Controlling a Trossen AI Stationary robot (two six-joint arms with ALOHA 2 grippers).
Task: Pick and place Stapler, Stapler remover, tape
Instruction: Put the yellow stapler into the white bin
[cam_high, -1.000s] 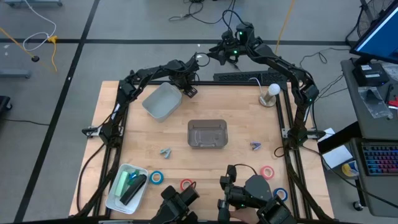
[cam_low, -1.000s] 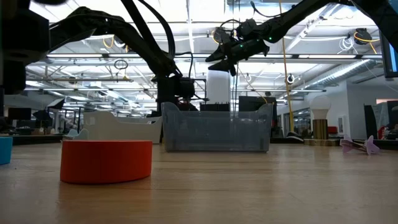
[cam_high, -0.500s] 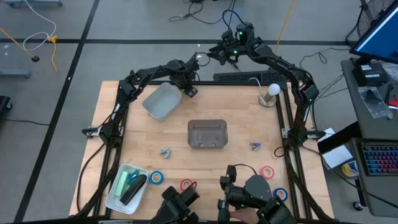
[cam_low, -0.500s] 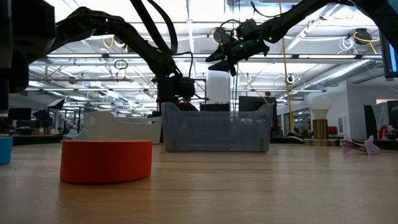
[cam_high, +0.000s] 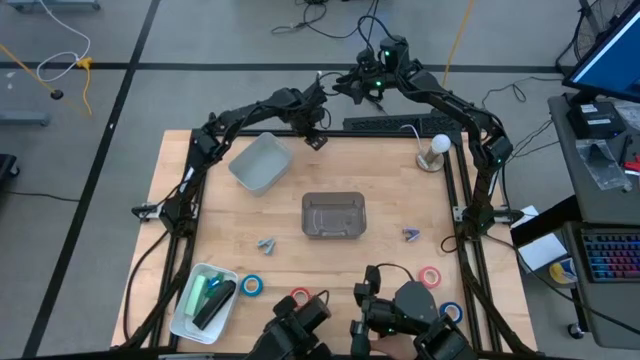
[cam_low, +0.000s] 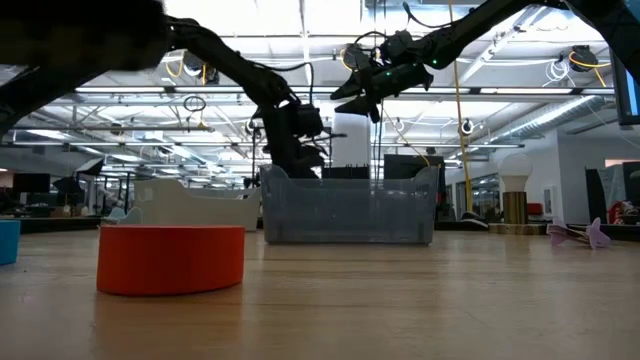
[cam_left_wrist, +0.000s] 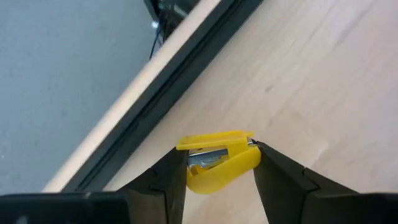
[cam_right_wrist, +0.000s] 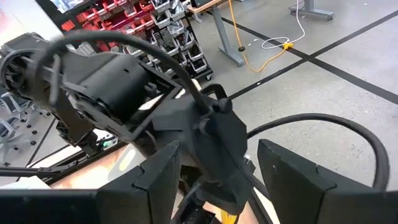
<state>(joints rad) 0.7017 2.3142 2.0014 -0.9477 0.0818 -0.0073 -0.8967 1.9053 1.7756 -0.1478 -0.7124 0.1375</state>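
Note:
A small yellow stapler (cam_left_wrist: 219, 167) sits between the fingers of my left gripper (cam_left_wrist: 217, 155), which is shut on it. That gripper hangs over the table's far edge (cam_high: 315, 137), just right of the white bin (cam_high: 260, 163). My right gripper (cam_right_wrist: 217, 180) stands open and holds nothing, high beyond the far edge (cam_high: 350, 86). Two staple removers, one grey (cam_high: 265, 244) and one purple (cam_high: 411, 235), lie on the wood. Four tape rolls lie flat near the front: blue (cam_high: 251, 285), red (cam_high: 300, 297), red (cam_high: 430, 276) and blue (cam_high: 452, 312). My left gripper pinches the yellow stapler between its two fingers, one finger on each end of the stapler (cam_left_wrist: 254, 155). The fingers come from above, pointing steeply down. The stapler lies crosswise between the fingertips with its side showing, and appears clear of the wood.
A clear grey bin (cam_high: 334, 215) stands mid-table. A white tray (cam_high: 190, 318) at the near left holds a green and a black stapler. A lamp with a round bulb (cam_high: 436, 150) stands at the far right. In the low view the red tape (cam_low: 170, 258) stands close in front.
My left gripper has risen from beside the white bin and shifted a little toward the table's far right, still shut. My right arm has kept still.

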